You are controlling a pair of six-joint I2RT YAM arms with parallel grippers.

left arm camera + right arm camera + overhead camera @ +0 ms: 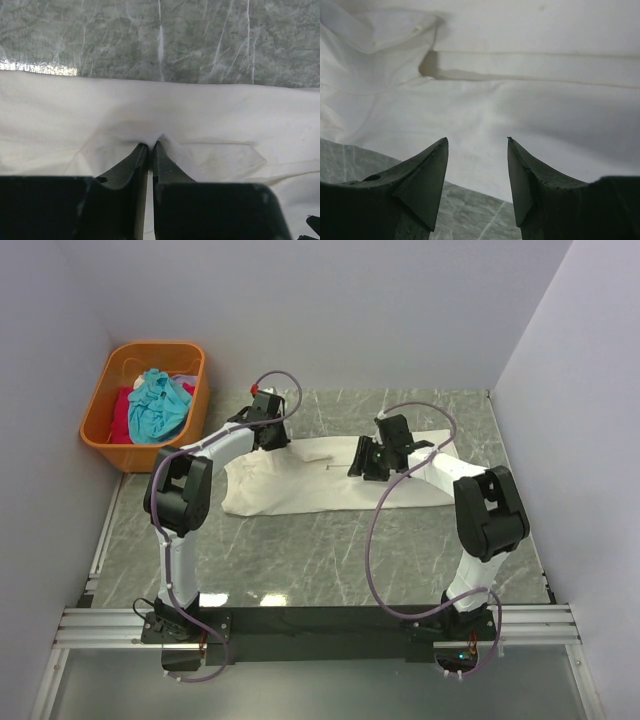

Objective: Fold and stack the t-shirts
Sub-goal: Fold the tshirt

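Observation:
The cream t-shirt (300, 485) lies spread across the middle of the marble table, partly folded. My left gripper (270, 432) is at its far left edge; in the left wrist view the gripper (150, 145) is shut on a pinch of the cream t-shirt (210, 115). My right gripper (368, 462) hovers over the shirt's right part; in the right wrist view it (477, 142) is open and empty above the cream t-shirt (530, 100). A teal t-shirt (158, 405) and a red t-shirt (121, 412) lie bunched in the basket.
An orange plastic basket (105, 435) stands at the far left corner of the table. Grey walls close in the back and both sides. The marble tabletop (330, 560) shows in front of the shirt.

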